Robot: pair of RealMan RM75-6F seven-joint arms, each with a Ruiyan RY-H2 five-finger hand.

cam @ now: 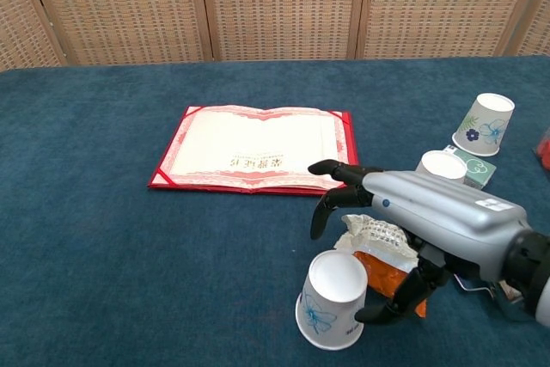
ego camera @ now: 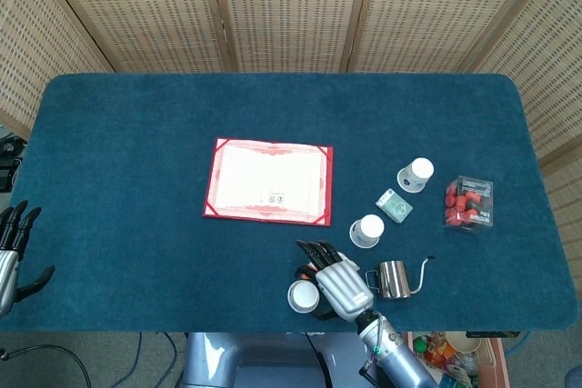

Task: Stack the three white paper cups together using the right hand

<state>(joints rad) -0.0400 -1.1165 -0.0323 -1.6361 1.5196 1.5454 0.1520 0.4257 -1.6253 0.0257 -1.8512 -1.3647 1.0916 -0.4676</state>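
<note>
- Step in hand, as a judgement: reaching for the first of three white paper cups; none is stacked yet.
- The right hand (cam: 421,225) hovers with fingers (cam: 331,199) spread and curved, holding nothing.
- The nearest cup (cam: 331,300) stands upside down just below the fingertips, the thumb (cam: 387,305) close beside its wall; contact cannot be told.
- The next move likely calls for closing around this cup and lifting it.
- The middle cup (cam: 443,166) and far cup (cam: 484,124) lie beyond the hand.
- The left hand (ego camera: 11,252) rests open, well apart.
</note>
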